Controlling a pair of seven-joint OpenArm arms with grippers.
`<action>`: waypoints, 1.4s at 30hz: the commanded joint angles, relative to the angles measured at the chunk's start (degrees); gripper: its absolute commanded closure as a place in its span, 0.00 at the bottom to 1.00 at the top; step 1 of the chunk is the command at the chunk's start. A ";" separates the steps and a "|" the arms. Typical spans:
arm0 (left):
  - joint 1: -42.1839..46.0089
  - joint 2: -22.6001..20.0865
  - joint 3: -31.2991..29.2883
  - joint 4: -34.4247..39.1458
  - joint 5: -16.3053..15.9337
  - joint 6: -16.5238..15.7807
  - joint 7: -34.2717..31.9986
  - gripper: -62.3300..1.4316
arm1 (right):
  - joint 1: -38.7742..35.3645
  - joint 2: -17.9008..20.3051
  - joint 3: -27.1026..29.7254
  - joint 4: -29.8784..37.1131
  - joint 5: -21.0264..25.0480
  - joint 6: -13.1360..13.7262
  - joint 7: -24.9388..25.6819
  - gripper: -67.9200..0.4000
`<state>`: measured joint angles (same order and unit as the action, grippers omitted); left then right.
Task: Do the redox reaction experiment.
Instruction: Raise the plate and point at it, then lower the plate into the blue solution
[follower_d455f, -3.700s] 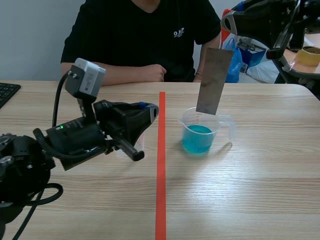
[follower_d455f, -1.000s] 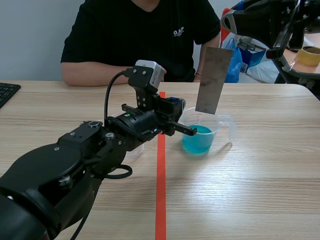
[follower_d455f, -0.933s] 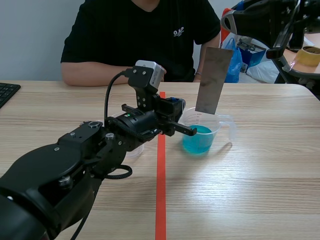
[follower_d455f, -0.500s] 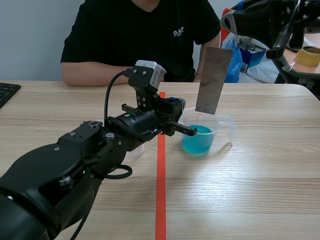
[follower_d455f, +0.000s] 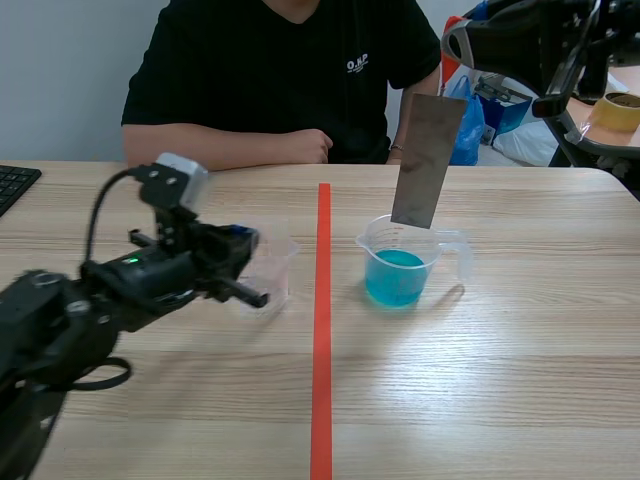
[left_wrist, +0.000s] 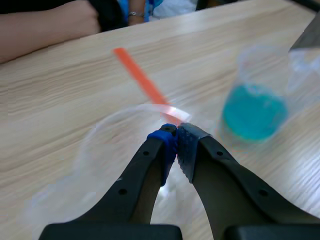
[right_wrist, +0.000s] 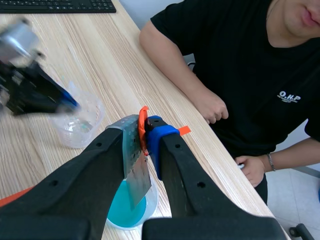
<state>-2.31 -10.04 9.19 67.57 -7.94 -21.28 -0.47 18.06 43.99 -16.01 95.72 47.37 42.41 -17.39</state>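
Pinching the cup (follower_d455f: 278, 264) by its rim, the left gripper (left_wrist: 173, 143) has its pads pressed together on the clear wall. The cup is just left of the tape line (follower_d455f: 322, 330), about mid-desk (follower_d455f: 520, 380); whether its base touches the wood, I can't tell. Right of the line stands the beaker (follower_d455f: 400, 266), blue liquid low inside. Over it hangs the plate (follower_d455f: 427, 160), clamped at its top edge by a red clip in the raised right gripper (right_wrist: 143, 134), bottom edge level with the beaker's far rim, above the blue. Cup and beaker sit apart, tape between them. Bare wood runs from both to the near edge and out to the right edge. A person (follower_d455f: 280, 70) rests forearms along the far edge; a keyboard (follower_d455f: 12, 185) pokes in at the left edge, toward the far corner.
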 joint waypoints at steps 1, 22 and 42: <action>3.78 -1.97 -1.29 7.19 -0.74 -0.39 -1.33 0.94 | 1.01 0.61 1.11 0.57 0.44 0.31 0.83 0.98; 53.86 -7.41 -25.49 27.91 20.06 -1.79 -25.57 0.94 | 0.98 0.90 1.14 0.57 0.42 0.31 0.35 0.98; 58.64 -1.44 -31.50 8.72 40.61 4.24 -40.68 0.93 | -1.92 5.20 1.77 0.57 0.87 0.31 1.22 0.98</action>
<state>56.21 -11.42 -21.85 75.16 33.23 -17.12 -40.58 15.53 48.58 -15.38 95.72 47.62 42.41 -17.17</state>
